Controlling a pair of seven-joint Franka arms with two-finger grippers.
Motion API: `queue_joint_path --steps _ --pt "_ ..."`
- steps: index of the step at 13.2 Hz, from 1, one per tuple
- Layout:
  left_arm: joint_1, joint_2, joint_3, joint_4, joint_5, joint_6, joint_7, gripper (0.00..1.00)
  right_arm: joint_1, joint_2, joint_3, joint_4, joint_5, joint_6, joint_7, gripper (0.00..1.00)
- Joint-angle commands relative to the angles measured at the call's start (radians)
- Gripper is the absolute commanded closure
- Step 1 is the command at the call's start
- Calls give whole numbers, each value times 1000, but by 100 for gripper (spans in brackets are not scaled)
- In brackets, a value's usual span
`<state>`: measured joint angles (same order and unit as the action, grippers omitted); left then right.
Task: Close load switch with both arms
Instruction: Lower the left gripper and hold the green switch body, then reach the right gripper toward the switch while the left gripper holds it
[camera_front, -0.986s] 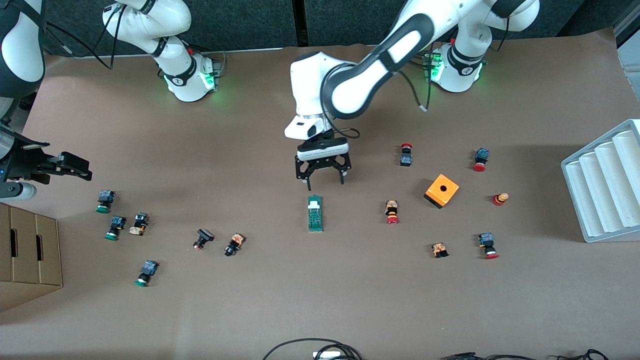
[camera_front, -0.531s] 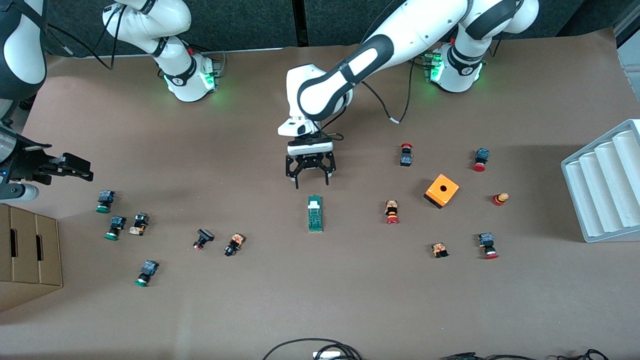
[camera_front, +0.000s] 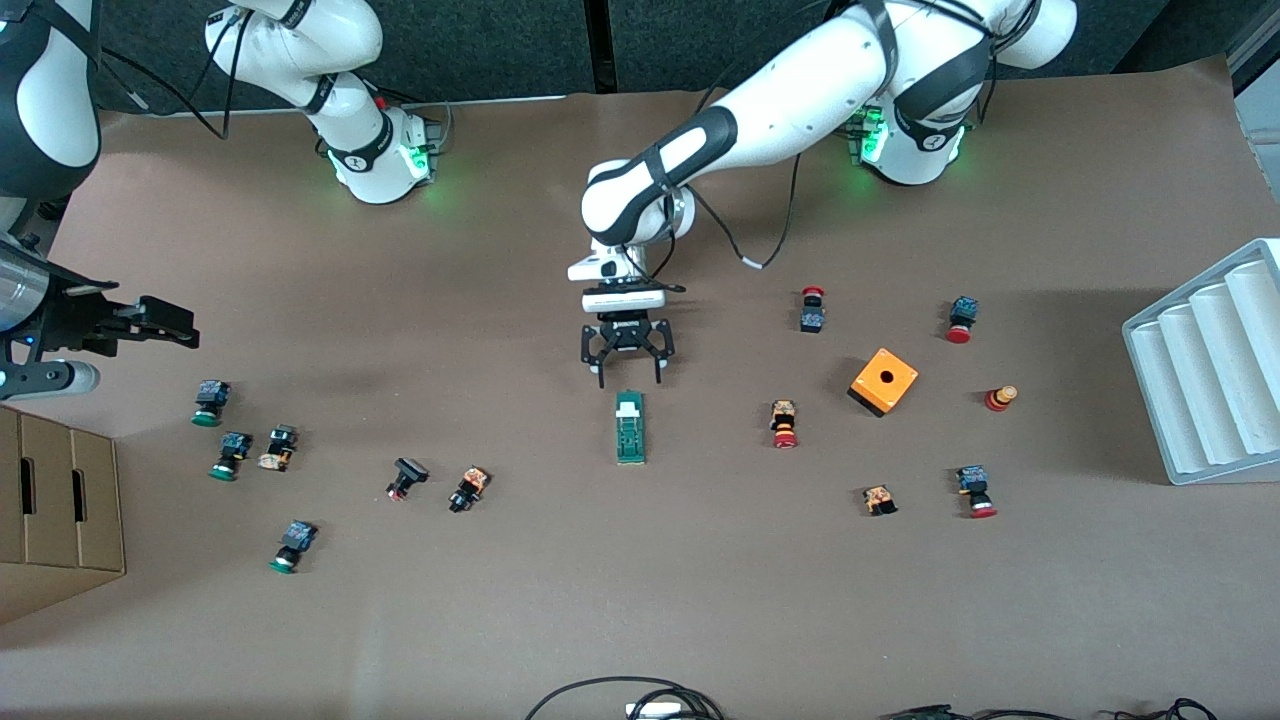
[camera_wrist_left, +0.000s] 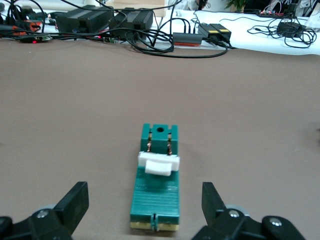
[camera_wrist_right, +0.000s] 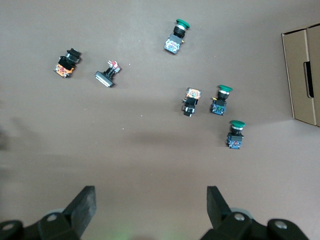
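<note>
Left pincer released, low just beside the load switch white-tab end; right pincer released, waiting over the desk.

Brown-covered table bearing: load switch at centre; orange cube and red-capped push buttons toward the left arm's end; green-capped buttons, apparently, and a cardboard box toward the right arm's end; white ribbed tray.
</note>
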<state>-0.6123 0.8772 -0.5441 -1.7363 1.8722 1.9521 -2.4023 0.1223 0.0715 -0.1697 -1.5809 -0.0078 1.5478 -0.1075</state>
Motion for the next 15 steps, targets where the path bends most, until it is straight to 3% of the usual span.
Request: queue_joint_path --steps 1,6,15 --pt "-10 23 1 12 45 -39 -23 0 2 -2 2 2 -12 -18 -6 0" --pt "-72 77 52 64 68 -68 -46 0 14 4 18 2 -9 -46 -6 0" --pt "-75 103 55 66 120 -81 -89 0 22 4 18 2 -11 -51 -6 0"
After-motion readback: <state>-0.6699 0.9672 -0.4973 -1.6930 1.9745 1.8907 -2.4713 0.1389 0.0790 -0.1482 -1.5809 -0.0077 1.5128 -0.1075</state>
